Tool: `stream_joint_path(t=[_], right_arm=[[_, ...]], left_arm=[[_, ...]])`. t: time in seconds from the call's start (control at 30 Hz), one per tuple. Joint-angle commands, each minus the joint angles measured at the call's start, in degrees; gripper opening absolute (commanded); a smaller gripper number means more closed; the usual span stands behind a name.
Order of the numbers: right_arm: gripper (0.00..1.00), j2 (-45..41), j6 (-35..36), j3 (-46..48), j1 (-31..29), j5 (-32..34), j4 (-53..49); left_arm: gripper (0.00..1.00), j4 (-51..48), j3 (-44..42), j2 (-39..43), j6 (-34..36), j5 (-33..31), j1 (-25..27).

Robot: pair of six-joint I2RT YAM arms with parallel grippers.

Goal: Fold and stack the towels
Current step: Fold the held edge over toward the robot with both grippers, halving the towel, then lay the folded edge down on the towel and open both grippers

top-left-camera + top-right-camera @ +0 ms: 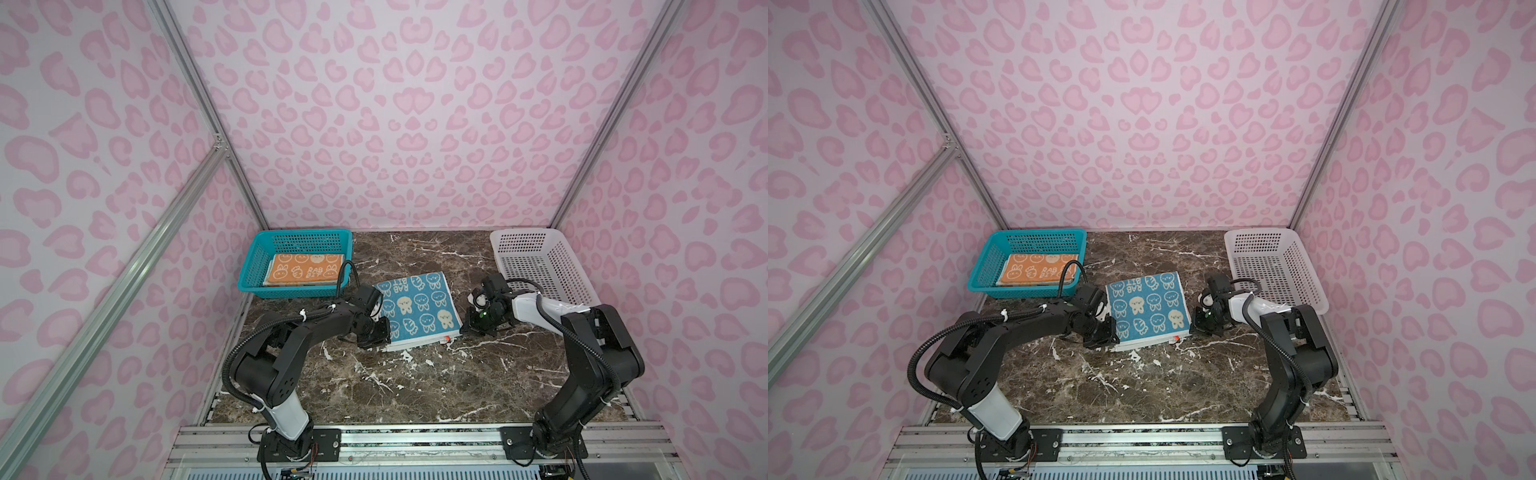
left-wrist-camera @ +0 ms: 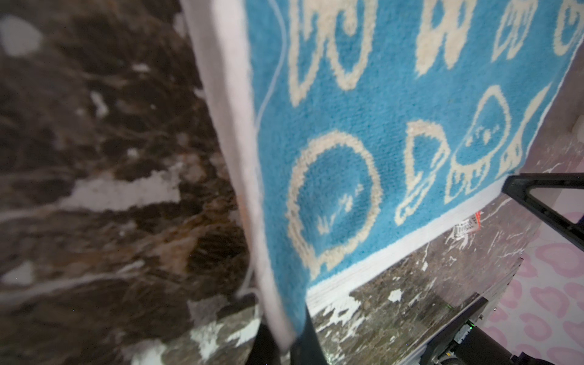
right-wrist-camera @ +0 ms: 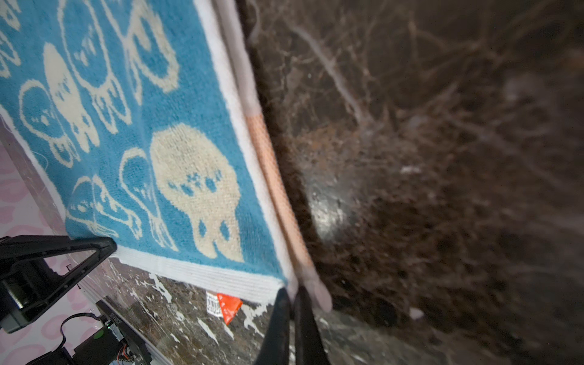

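A blue towel [image 1: 417, 309] [image 1: 1148, 307] with cream rabbit faces lies flat in the middle of the marble table. My left gripper [image 1: 384, 334] [image 2: 286, 335] is shut on its near left corner. The right gripper [image 1: 463, 326] [image 3: 292, 294] is shut on its near right corner, where a pale orange-striped under-layer [image 3: 275, 177] shows along the edge. An orange towel [image 1: 305, 268] [image 1: 1038, 270] with rabbit faces lies folded in the teal basket [image 1: 299, 235], with a pale edge showing beneath it.
A white perforated basket [image 1: 523, 231] [image 1: 1258, 232] stands at the back right, close behind the right arm. An orange-and-white label [image 3: 226, 306] sticks out from the blue towel's near edge. Pink patterned walls enclose the table.
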State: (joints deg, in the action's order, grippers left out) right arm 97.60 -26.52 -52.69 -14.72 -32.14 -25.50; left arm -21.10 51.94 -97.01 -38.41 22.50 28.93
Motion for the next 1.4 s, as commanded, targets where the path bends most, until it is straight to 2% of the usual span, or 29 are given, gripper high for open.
stream_joint_path(t=[0.0, 0.23, 0.6, 1.07, 1.37], right_arm=[[0.0, -1.98, 0.56, -0.61, 0.05, 1.37, -0.65], [0.0, -5.25, 1.89, -1.76, 0.7, 2.7, -4.1], [0.0, -2.2, 1.4, 3.06, 1.14, 2.49, 0.38], [0.0, -1.98, 1.69, 5.05, 0.89, 3.9, 1.15], [0.0, -2.67, 1.37, 5.55, 0.06, 5.68, 0.79]], left_arm=[[0.02, -2.75, 1.81, 2.39, 0.46, -1.12, -0.01], [0.03, -3.68, 2.26, 5.95, -0.95, -0.45, 0.58], [0.03, 0.01, -3.99, 4.82, -2.9, -1.61, 3.16], [0.03, -2.01, -3.95, 2.71, -0.98, -4.24, 3.15], [0.11, -2.19, -4.04, 2.27, -0.26, -4.29, 3.24]])
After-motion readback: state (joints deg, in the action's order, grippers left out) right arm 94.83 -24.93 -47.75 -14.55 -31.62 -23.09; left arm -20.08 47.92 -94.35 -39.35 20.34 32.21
